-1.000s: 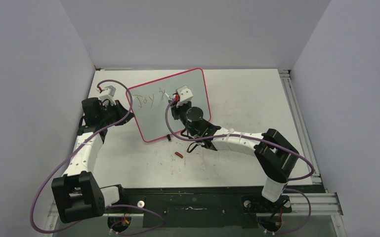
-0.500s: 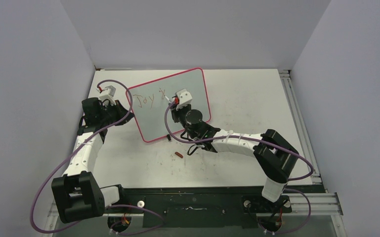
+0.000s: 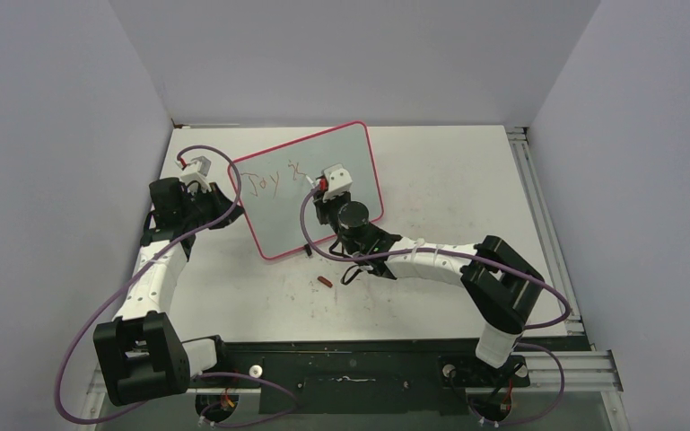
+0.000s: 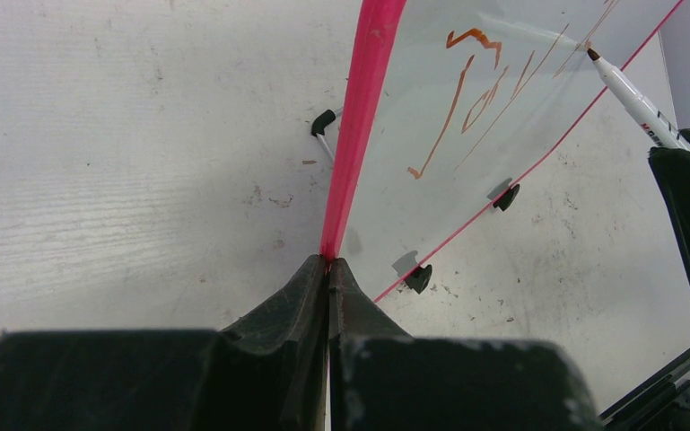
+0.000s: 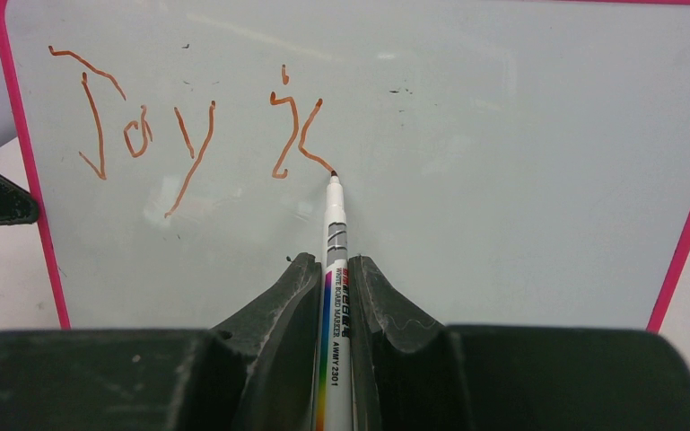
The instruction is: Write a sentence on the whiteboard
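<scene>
**Two clenched tools, one light board**

Both are shut on something. The right tool [image 5: 327, 269] grips the marker [image 5: 334, 229] mid-barrel, its nib pointing at the whiteboard [image 5: 502, 180] and seemingly touching it at the tail of the last stroke. That barrel is slim and smooth, so it may twist or slide back under pressure.

The left tool [image 4: 327, 267] pinches the board's pink frame at its left edge. The board stands tilted on small black feet [image 4: 505, 196], left of centre on the surface [image 3: 449, 180]. It looks thin, stiff and light, and would likely skid or tip if pressed unbraced, so the frame is the place to hold.

The sentence [image 5: 197, 144] reads "Joy is", with bare board to its right. A small red-brown piece [image 3: 325, 283] lies on the surface near the right arm, apart from the board.
</scene>
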You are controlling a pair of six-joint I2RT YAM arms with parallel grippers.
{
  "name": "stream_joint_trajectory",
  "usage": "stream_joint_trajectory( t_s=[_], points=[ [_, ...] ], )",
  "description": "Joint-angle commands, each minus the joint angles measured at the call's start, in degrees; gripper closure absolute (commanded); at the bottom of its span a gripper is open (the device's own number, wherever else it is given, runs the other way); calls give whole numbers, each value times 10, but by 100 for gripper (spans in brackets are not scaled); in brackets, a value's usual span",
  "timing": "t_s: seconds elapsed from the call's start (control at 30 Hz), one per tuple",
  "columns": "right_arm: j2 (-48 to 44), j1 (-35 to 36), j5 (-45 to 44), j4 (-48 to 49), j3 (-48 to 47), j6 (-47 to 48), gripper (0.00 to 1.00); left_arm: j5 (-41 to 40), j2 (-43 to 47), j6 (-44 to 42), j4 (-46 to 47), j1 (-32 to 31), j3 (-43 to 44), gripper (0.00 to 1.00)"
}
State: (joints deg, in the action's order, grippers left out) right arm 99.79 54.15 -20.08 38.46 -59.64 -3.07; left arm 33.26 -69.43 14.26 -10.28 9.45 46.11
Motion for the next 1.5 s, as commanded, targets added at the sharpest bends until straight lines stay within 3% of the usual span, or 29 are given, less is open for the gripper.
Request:
stream_joint_trajectory(
  t_s=[0.0,0.73,1.07,1.47],
  points=[
    [-19,0,-11,-9,9,3,95,28,7,-5,5,-10,19,100],
    [-14,34,-11,2,10,22,95,27,8,-5,4,-9,19,100],
    [-96,40,-21,-52,-1,20,95,18,11,-4,0,-9,19,100],
    [-132,-24,12,-61,20,26,95,15,14,-5,-1,-10,19,100]
  ],
)
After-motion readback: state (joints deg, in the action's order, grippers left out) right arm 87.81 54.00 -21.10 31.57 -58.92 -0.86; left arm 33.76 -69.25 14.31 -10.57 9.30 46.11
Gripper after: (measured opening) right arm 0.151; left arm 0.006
